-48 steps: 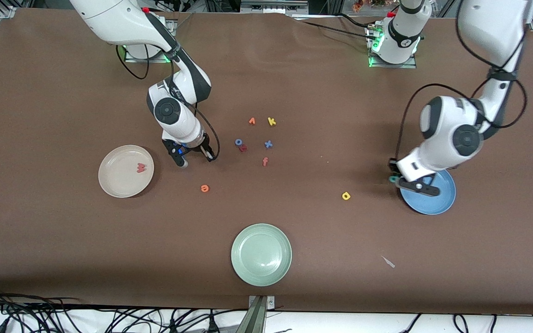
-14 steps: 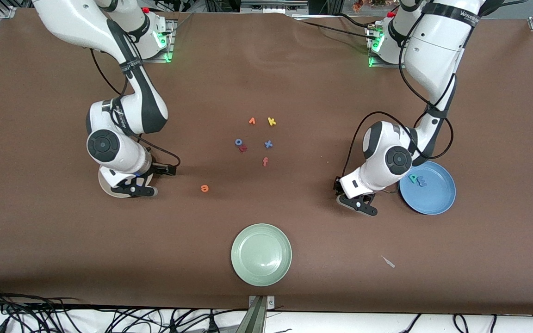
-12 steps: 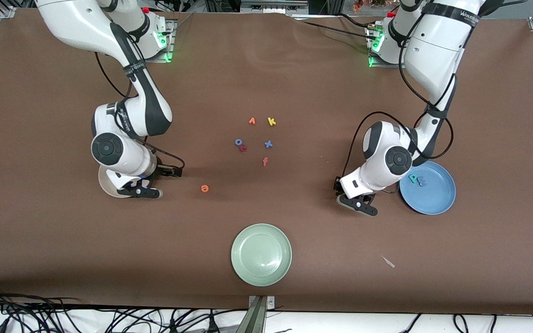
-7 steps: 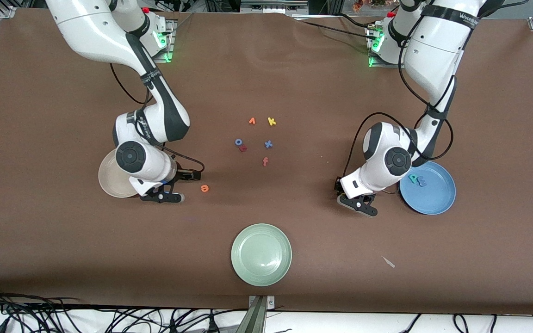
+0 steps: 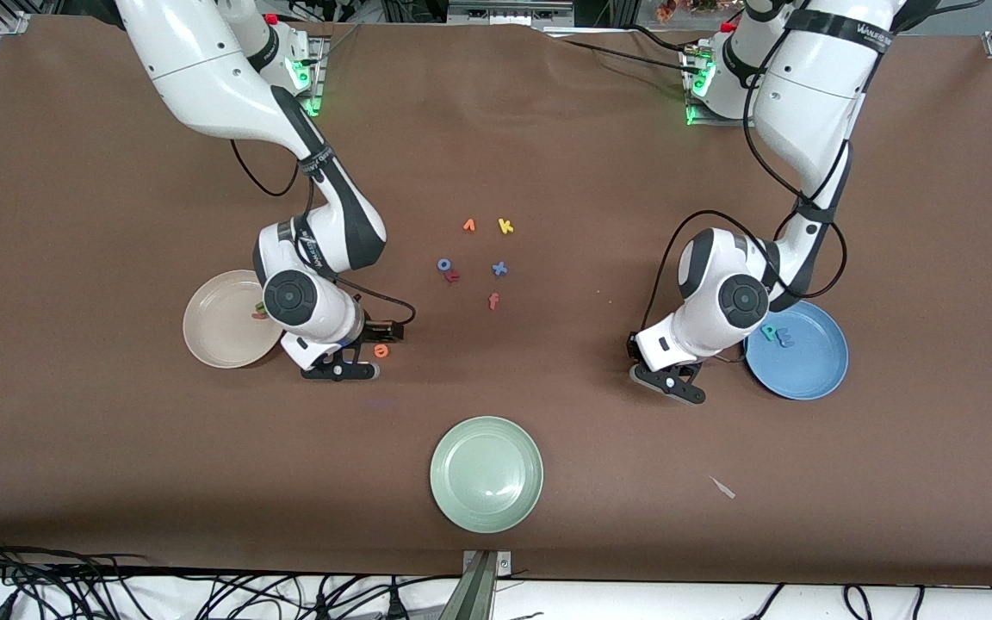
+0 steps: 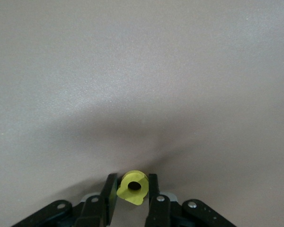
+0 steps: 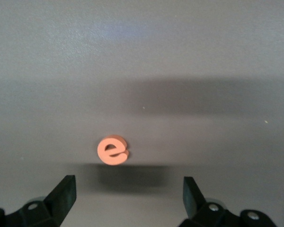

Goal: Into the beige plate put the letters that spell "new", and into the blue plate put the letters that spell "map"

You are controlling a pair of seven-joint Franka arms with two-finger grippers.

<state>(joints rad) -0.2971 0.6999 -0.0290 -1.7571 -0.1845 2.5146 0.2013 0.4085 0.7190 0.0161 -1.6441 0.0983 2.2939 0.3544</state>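
- Since the earlier frames, the right gripper has travelled from over the beige plate to the orange e; left gripper moved from over the blue plate to beside it, its fingers a little wider.
- Orange e, 1: flat on the brown table, between the right gripper's fingers, which stand wide apart and clear of it.
- Yellow a, 1: pinched between the left gripper's fingers, low at the table beside the blue plate.
- Blue plate, 1: holds a teal p and a blue m.
- Beige plate, 1: two letters at its rim, mostly hidden by the right arm.
- Pale green plate, 1: nearest the front camera.
- Loose letters, 6, mid-table: orange v, yellow k, blue o, red letter touching it, blue x, pink f.
- Writing on the left arm: too small to read.
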